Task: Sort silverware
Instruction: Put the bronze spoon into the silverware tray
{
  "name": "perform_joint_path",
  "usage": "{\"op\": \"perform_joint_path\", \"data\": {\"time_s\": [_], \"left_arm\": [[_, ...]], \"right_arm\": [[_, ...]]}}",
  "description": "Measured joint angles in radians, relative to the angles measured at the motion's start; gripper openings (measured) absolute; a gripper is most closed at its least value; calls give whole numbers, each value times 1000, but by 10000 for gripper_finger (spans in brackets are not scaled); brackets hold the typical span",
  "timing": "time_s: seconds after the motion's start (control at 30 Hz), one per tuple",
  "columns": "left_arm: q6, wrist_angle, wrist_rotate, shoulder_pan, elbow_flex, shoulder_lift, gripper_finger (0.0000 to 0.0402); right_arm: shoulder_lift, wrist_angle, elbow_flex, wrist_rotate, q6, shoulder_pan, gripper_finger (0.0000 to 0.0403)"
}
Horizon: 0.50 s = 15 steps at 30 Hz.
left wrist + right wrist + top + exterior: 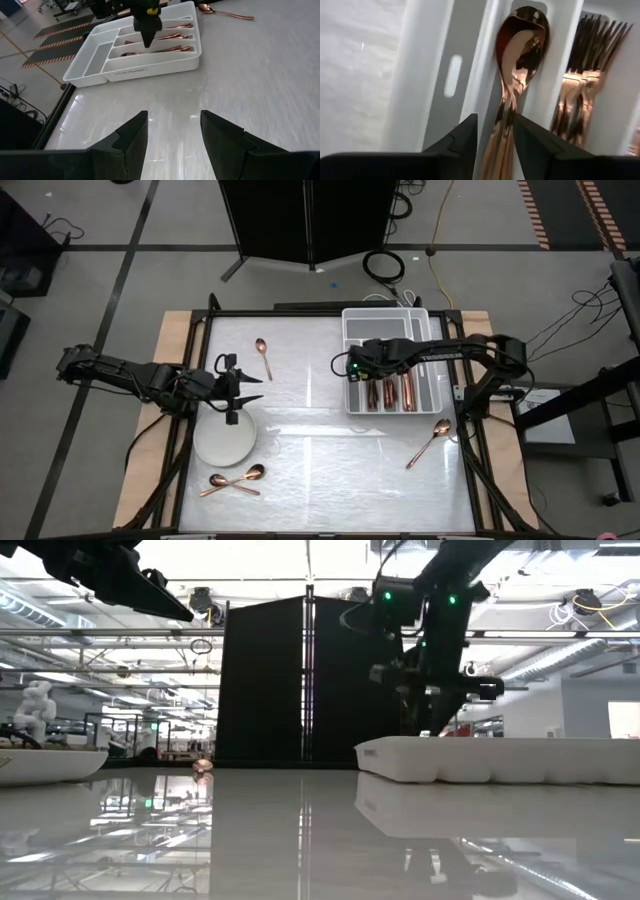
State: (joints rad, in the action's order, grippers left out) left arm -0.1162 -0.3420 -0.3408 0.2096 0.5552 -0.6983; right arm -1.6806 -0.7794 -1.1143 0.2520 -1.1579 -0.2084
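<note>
The white compartmented tray (387,360) sits at the table's far right and holds copper spoons and forks (585,85) in its slots. My right gripper (355,370) (495,132) reaches down into the tray's left part, part open over a copper spoon (522,45). My left gripper (258,387) (172,125) hovers open above the table beside the round white plate (225,442), touching nothing. Loose spoons lie flat on the table: one at the far left (263,355), one at the near right (430,442), and two crossed near the plate (232,480). My right gripper holds its two fingers apart over the spoon's handle (504,112), coming from above and pointing down into the tray. The handle runs along the slot, and the bowl end (525,35) lies in the slot over other spoons. The pads themselves are hidden by the fingers.
The plate lies at the table's near left, under the left arm's wrist. The tray's raised walls (500,760) stand around the right gripper. Bare tabletop stretches between plate and tray (320,430). A black panel (300,680) stands beyond the far edge.
</note>
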Motion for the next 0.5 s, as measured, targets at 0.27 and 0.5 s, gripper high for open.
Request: {"op": "perform_joint_path", "data": {"time_s": [0.27,0.5], "left_arm": [[-26,-1,0,0,0,0,183],[-121,56,-5,0,0,0,183]], "right_arm": [[2,-286,-166,-52,-84,142,110],[3,-408,-128,-180,-454,407,110]]}}
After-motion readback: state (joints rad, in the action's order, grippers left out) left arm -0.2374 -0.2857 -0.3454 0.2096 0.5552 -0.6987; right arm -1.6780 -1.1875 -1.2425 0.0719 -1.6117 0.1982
